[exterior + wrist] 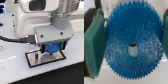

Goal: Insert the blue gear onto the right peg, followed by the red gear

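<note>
Currently, operator, your inventory for this moment reads as follows, every place given relative to the dark base plate [44,59].

Item: blue gear [131,46]; in the wrist view you see it face-on, toothed rim all round, centre hole open and unfilled; it sits clamped between the two green-padded fingers [93,41], one pad pressing each side of the rim; so the fingers are clenched on the blue gear, not released. In the exterior view the same gear [52,47] hangs under the white arm, just above the base plate and toward its far edge; whether it touches the plate you cannot tell from these pictures.

Item: gripper [50,48]; lowered close over the base plate, wrist pointing down.

Item: base plate; flat, dark-rimmed, lying on the white table [15,70]; in the exterior view you can pick out a dark peg on its left part and another just below the blue gear, to the gear's right.

Item: red gear; not visible in either view; location unrecorded.

Progress, as a judgement: the blue gear is picked up and carried to the plate, but not yet seated, since its hole shows no peg through it; left for you are lowering it onto the right peg, letting go, then fetching and seating the red gear.
</note>
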{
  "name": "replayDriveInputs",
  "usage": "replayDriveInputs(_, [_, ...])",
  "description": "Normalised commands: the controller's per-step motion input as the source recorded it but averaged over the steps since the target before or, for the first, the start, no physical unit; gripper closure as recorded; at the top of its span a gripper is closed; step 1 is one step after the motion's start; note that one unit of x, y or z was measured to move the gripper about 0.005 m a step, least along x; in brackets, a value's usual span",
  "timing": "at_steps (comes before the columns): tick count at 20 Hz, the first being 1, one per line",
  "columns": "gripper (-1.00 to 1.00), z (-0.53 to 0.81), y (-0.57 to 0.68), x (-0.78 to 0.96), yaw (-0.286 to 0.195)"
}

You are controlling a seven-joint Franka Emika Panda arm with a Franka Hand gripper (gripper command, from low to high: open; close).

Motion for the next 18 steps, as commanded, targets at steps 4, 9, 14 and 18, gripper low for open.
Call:
replayDriveInputs(4, [1.0,0.0,0.04,0.2,0.0])
replayDriveInputs(9, [1.0,0.32,-0.01,0.18,0.0])
replayDriveInputs(14, [1.0,0.19,0.06,0.25,0.0])
replayDriveInputs(18, [1.0,-0.02,0.05,0.35,0.0])
